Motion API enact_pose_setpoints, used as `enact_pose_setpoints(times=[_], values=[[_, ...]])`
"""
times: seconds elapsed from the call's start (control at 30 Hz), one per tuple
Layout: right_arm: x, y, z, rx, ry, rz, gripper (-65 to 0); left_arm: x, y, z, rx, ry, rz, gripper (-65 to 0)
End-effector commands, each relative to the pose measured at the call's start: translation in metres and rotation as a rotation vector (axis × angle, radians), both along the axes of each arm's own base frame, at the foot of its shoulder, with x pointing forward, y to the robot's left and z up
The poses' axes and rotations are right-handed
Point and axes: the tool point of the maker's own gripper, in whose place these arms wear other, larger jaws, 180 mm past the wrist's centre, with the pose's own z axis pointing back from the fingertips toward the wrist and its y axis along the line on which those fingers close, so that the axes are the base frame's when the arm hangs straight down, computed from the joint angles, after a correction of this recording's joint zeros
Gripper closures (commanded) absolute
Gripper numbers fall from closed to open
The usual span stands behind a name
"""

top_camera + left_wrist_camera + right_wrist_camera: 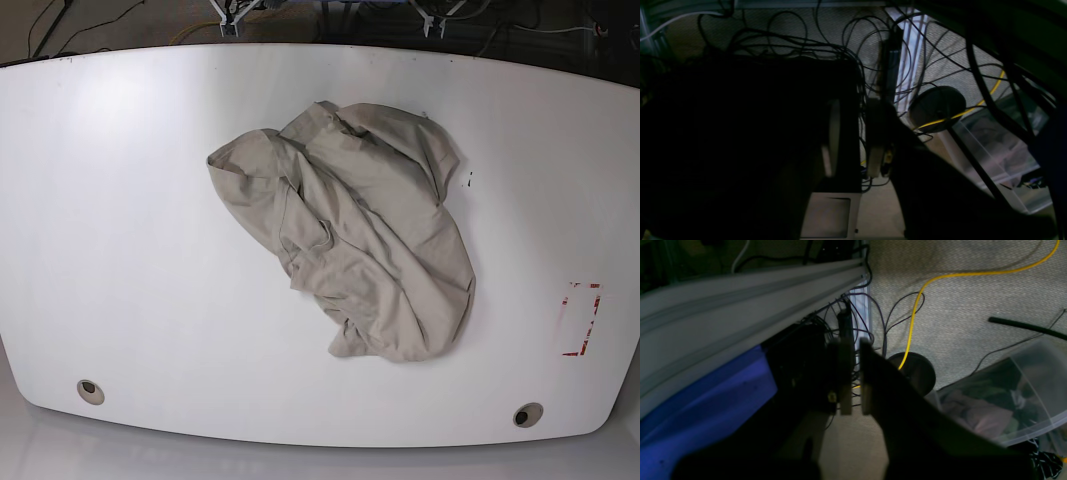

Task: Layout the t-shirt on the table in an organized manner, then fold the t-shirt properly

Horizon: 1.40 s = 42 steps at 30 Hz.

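**A:** Where is the t-shirt right now?

**B:** It lies crumpled in a heap on the white table, a little right of centre in the base view. It is bunched and wrinkled, with folds running from the far left down to the near right, and it is not spread flat. One rounded lobe sticks out to the left on the far side, and the widest part sags toward the near edge.

**A:** Anything else on the tabletop?

**B:** Two small round grey holes near the front edge, one at the left and one at the right. A red dashed rectangle mark sits near the right edge, well apart from the shirt.

**A:** And the arms?

**B:** Only the gripper tips show in the base view, at the far edge. Both wrist cameras look at the floor, not the table. The left gripper is dark against a tangle of black cables; its two fingers stand with a narrow gap between them and nothing in it, so it is slightly parted and holds no cloth.

**A:** The right one?

**B:** The right gripper has its fingers drawn almost together, clenched on nothing. Behind it a yellow cable runs across the carpet to a round black disc, and a clear plastic bin with clothes inside sits at the right.
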Motion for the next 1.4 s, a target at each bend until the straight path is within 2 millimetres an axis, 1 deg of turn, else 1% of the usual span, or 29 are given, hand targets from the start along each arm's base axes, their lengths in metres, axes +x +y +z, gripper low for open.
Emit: enact_pose_setpoints(times=[0.0, 0.2, 0.27, 0.47, 0.67, 0.93, 1.37], values=[[0.0068, -0.0049, 0.0014, -0.004, -0.023, -0.006, -3.1, 0.0014, -0.0016, 0.0002, -0.007, -0.008, 0.007, -11.2], [0.0078, -0.0052, 0.0013, -0.004, -0.023, -0.003, -3.0, 0.0004, -0.0016, 0.0002, -0.007, -0.004, 0.006, -10.8], [0.0043, -0.0038, 0.0013, -0.002, -0.015, -0.001, -3.0, 0.0010, -0.0011, 0.0001, -0.004, -0.004, 0.003, -10.9], [0.0029, -0.0032, 0.0013, -0.001, -0.012, -0.001, -2.9, 0.0018, -0.0005, 0.0000, -0.003, -0.007, 0.006, -10.8], [0.0051, -0.0035, 0.0014, -0.003, -0.018, -0.005, -2.9, 0.0045, -0.0021, 0.0001, -0.008, -0.016, 0.006, -11.0], [0.0062, -0.0031, 0.0017, -0.001, -0.024, -0.007, -2.9, 0.0018, -0.0019, 0.0000, -0.005, -0.007, 0.009, -10.8], [0.0099, -0.0041, 0.0020, -0.004, -0.038, -0.011, -3.2, 0.0034, -0.0015, -0.0001, -0.005, -0.009, 0.006, -11.4]])
